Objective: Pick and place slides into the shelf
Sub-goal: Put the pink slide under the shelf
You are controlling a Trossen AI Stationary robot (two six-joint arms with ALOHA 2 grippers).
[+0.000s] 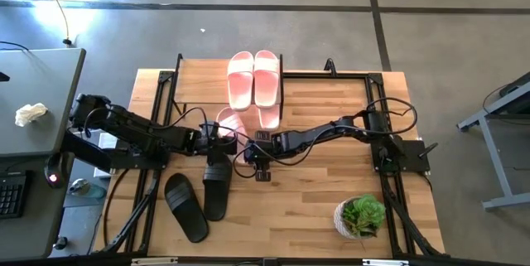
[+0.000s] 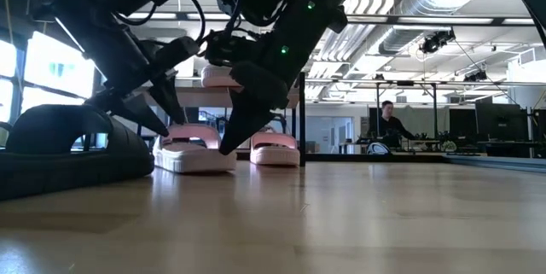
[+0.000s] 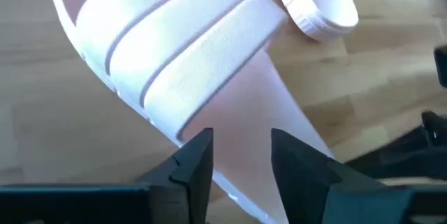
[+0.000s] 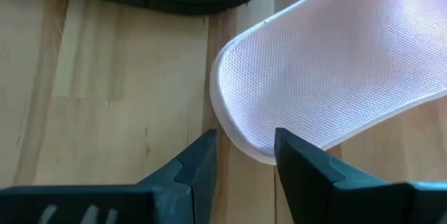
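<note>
Where wooden tabletop (image 1: 315, 216) spreads, potted plant (image 1: 361, 216), person (image 2: 390, 122) beyond

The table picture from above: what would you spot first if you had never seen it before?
First, the two dark arms meeting mid-table, the left hand and right hand, each at a pink slide lying on the tabletop. Next, two pink slides side by side on the shelf at the back. Two black slides lie at the front.

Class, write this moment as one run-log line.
left gripper: straddling pale pink foam slide's edge | right gripper: part open at second pink slide's heel | low wooden shelf: two pink slides on top
</note>
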